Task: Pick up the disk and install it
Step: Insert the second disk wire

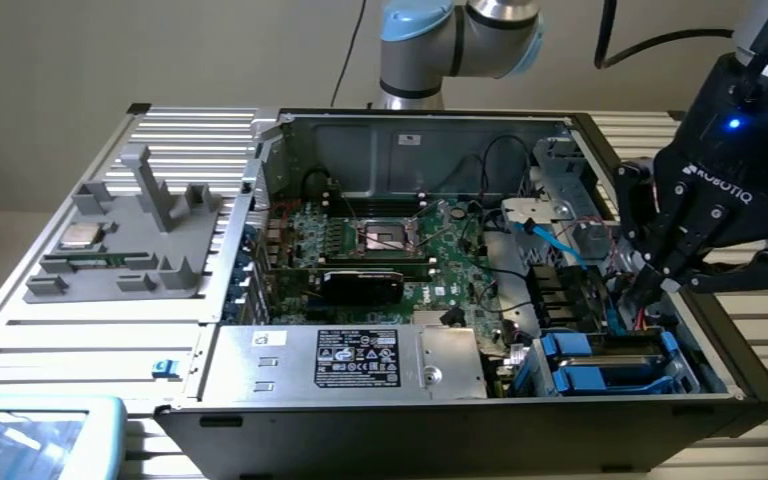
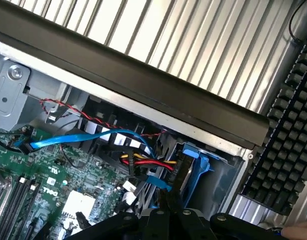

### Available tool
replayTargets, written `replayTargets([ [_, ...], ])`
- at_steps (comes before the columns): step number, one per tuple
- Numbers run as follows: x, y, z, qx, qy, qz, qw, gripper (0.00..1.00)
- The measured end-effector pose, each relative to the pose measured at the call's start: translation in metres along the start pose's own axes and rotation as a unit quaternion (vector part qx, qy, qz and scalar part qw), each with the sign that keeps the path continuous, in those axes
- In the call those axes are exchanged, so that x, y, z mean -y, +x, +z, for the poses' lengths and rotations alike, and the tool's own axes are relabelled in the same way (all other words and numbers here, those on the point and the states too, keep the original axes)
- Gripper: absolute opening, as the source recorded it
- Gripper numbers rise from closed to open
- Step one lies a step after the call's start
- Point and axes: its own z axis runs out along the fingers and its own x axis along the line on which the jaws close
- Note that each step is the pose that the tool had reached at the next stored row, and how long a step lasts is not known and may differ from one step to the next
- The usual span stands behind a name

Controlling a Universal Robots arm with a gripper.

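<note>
The open computer case (image 1: 398, 125) lies on its side. In its drive bay, at the exterior view's lower right, sit bright blue carrier frames (image 1: 608, 365); one blue carrier (image 2: 197, 161) stands on edge in the bay in the wrist view. The disk's grey metal face and white label are hidden. My black gripper (image 1: 651, 283) hangs just above the bay beside the case's right wall, pointing down into it. Its fingers (image 2: 166, 212) meet, with nothing visibly between them, right over the blue carrier and the cables.
Blue SATA cable (image 2: 78, 140), red-yellow power wires (image 2: 148, 162) and a twisted red-black wire (image 2: 68, 109) cross next to the bay. The motherboard (image 1: 384, 240) and the silver power supply box (image 1: 344, 360) fill the case. A grey fixture (image 1: 131, 235) holds a small chip (image 1: 80, 236).
</note>
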Motion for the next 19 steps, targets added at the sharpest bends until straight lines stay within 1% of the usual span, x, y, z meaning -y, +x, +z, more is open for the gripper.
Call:
replayTargets([
  [3, 0.0, 0.0, 0.0005, -0.0074, -0.0051, -0.027, 0.9996, 0.11],
  [5, 0.0, 0.0, 0.0008, -0.0121, -0.0083, -0.044, 0.9989, 0.11],
  [6, 0.0, 0.0, 0.001, -0.0138, -0.0096, -0.053, 0.9984, 0.11],
  [7, -0.0001, 0.0001, 0.0013, -0.0143, -0.0104, -0.063, 0.9979, 0.11],
  [9, -0.0001, 0.0001, 0.002, -0.0139, -0.0108, -0.081, 0.9966, 0.11],
  [11, -0.0001, 0.0001, 0.0029, -0.0132, -0.0111, -0.099, 0.995, 0.11],
  [13, -0.0002, 0.0002, 0.0038, -0.0126, -0.0113, -0.117, 0.993, 0.11],
  [15, -0.0002, 0.0002, 0.0046, -0.0122, -0.0112, -0.134, 0.9908, 0.11],
  [19, -0.0003, 0.0003, 0.0062, -0.0112, -0.0111, -0.171, 0.9852, 0.11],
])
